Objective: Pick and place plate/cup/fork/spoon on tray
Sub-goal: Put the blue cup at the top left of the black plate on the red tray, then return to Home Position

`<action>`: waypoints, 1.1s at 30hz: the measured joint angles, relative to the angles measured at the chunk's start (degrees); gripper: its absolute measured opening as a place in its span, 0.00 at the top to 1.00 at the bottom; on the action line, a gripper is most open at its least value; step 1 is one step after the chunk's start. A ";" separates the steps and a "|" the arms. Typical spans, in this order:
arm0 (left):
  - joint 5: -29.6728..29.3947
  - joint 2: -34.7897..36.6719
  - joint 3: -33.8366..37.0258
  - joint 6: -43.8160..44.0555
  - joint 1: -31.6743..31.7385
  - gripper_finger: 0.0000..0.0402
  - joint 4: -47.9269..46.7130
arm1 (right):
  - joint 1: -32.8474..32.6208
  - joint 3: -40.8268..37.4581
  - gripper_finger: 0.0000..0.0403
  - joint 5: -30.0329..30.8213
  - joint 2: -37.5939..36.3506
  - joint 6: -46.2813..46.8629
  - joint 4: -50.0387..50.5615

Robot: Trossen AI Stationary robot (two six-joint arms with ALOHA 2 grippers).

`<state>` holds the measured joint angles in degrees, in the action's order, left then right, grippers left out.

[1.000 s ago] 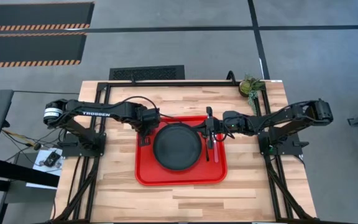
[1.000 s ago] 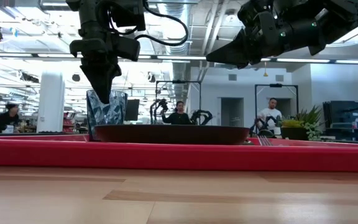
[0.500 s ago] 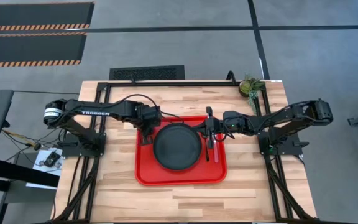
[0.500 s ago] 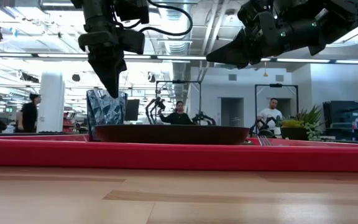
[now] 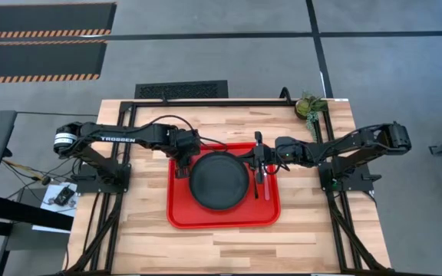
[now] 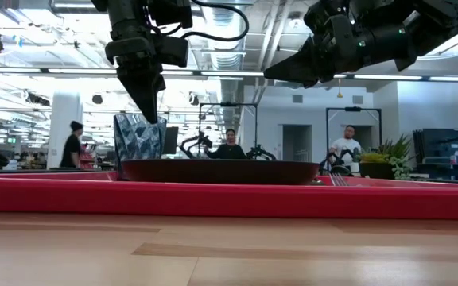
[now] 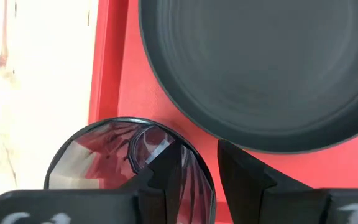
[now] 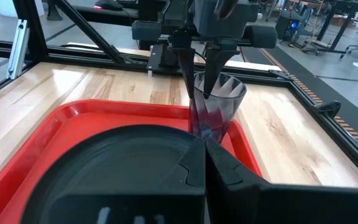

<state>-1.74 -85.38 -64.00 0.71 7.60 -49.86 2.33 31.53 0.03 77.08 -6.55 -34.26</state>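
The red tray (image 5: 181,216) lies mid-table with the black plate (image 5: 219,181) on it. The pink fork (image 5: 267,188) lies on the tray to the right of the plate, and the black spoon (image 5: 257,179) shows partly beside it. The dark translucent cup (image 6: 137,139) stands in the tray's far left corner, also seen in the left wrist view (image 7: 98,155) and the right wrist view (image 8: 225,102). My left gripper (image 5: 181,159) is at the cup's rim. My right gripper (image 5: 256,159) hangs shut and empty above the tray's right side. My left gripper has the cup's rim on the side toward the plate (image 7: 199,163), with one finger (image 7: 166,177) inside the cup and one (image 7: 241,180) outside. The fingers point down from above. The cup leans slightly; the plate and the tray rim hide its foot.
A small potted plant (image 5: 310,106) stands at the table's far right corner. Bare wood lies left, right and near of the tray. People show in the room behind the table (image 6: 229,147).
My left gripper has gone a little toward the table's right edge, its fingertips staying at the cup's rim. The cup's top has shifted slightly the same way and the cup now leans a little.
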 joint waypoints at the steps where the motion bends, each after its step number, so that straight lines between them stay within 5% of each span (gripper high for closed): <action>1: 0.00 0.00 0.01 0.00 0.00 0.78 -0.07 | 0.00 0.00 0.98 0.00 0.00 0.00 0.01; 23: -5.15 12.13 0.29 -2.97 0.22 0.77 -0.13 | 0.04 0.00 0.97 0.02 0.00 0.02 0.37; 27: -4.93 19.05 4.63 -4.63 0.22 0.83 10.21 | 0.07 0.00 0.97 0.03 0.02 -0.61 0.35; 33: 1.15 31.24 20.58 -6.91 0.15 0.98 34.91 | 0.07 -0.02 0.97 0.02 0.09 -1.79 -1.17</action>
<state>-0.58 -54.14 -43.41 -6.20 7.75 -14.94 2.39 31.51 0.05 77.17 -8.34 -35.43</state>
